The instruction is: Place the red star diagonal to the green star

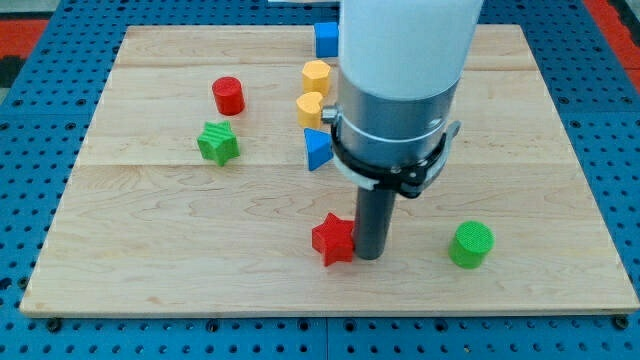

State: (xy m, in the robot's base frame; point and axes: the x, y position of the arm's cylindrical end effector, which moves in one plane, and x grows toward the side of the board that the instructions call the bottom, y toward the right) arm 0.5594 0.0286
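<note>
The red star (333, 238) lies on the wooden board near the view's bottom centre. The green star (217, 143) lies on the board's left side, well up and to the left of the red star. My tip (370, 256) is on the board right beside the red star, on its right edge, touching or nearly touching it. The rod rises from there into the large white and grey arm body that fills the view's top centre.
A red cylinder (228, 95) lies just above the green star. Two yellow blocks (316, 76) (310, 108), a blue triangle (317, 149) and a blue block (326, 40) stand in a column at top centre. A green cylinder (471, 244) is at lower right.
</note>
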